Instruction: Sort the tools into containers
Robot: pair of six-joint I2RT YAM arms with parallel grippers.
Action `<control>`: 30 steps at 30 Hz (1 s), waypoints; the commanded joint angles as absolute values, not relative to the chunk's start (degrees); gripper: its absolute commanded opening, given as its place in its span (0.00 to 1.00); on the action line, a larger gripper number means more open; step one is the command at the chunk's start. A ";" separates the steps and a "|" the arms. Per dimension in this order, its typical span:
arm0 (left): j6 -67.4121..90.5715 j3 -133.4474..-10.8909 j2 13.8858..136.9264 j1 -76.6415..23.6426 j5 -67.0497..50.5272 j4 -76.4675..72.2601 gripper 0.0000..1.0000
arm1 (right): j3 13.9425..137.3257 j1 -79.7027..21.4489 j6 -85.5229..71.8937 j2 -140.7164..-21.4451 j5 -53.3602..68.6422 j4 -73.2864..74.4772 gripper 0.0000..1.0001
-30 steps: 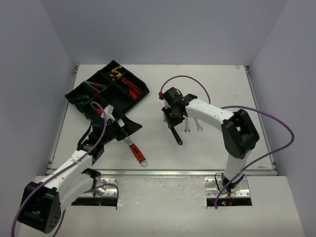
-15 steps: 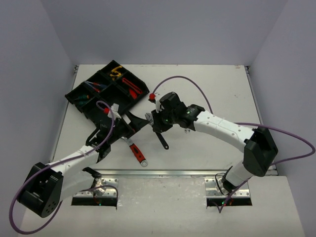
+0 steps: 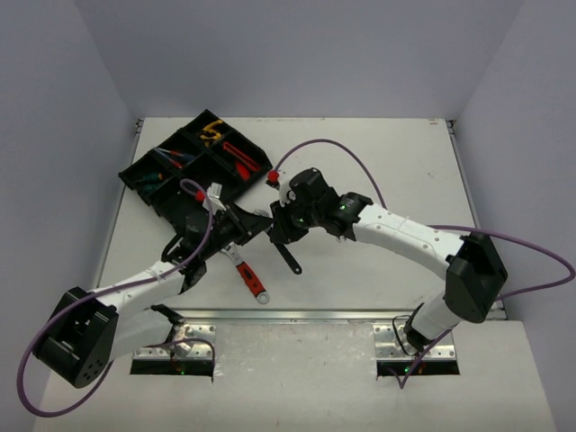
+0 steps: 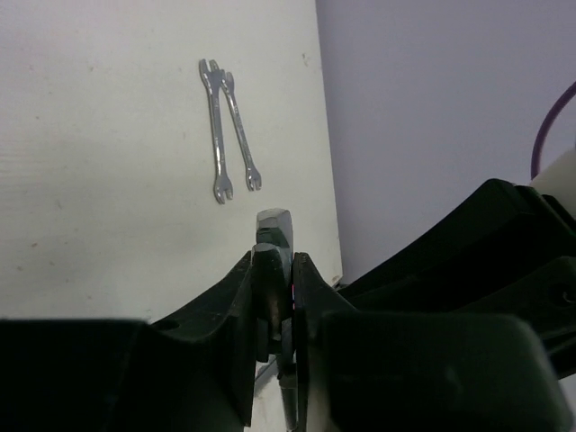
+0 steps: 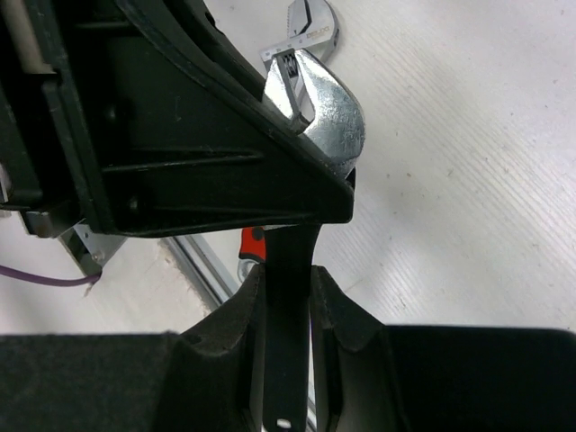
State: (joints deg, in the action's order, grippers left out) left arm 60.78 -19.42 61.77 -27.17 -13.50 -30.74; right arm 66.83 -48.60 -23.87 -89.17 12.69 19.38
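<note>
A black-handled adjustable wrench (image 3: 292,259) hangs above the table between both arms. My right gripper (image 5: 288,274) is shut on its black handle (image 5: 288,360). My left gripper (image 4: 274,261) is shut on the wrench's silver head (image 4: 273,223), which also shows in the right wrist view (image 5: 328,112). In the top view the left gripper (image 3: 263,221) and right gripper (image 3: 281,227) meet near the table's middle. A red-handled wrench (image 3: 250,277) lies on the table below them. Two silver spanners (image 4: 229,126) lie side by side. The black divided tray (image 3: 144,171) at the back left holds several tools.
The right arm's purple cable (image 3: 333,144) loops over the table's back half. The left arm stretches across the tray's near corner (image 3: 184,216). The table's metal front edge (image 3: 297,313) runs just beyond the red-handled wrench.
The right arm carried the black-handled wrench left toward the tray. The left gripper reached right and went from open to shut on the wrench's head.
</note>
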 commanded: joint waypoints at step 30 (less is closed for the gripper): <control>37.93 -69.01 88.18 -0.32 23.00 3.63 0.00 | 45.87 -43.51 -22.84 -60.66 -3.21 17.76 0.99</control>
State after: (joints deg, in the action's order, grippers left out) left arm 37.72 -64.24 87.67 -1.87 20.52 8.40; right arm 46.40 -44.12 -23.97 -62.70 -2.98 19.12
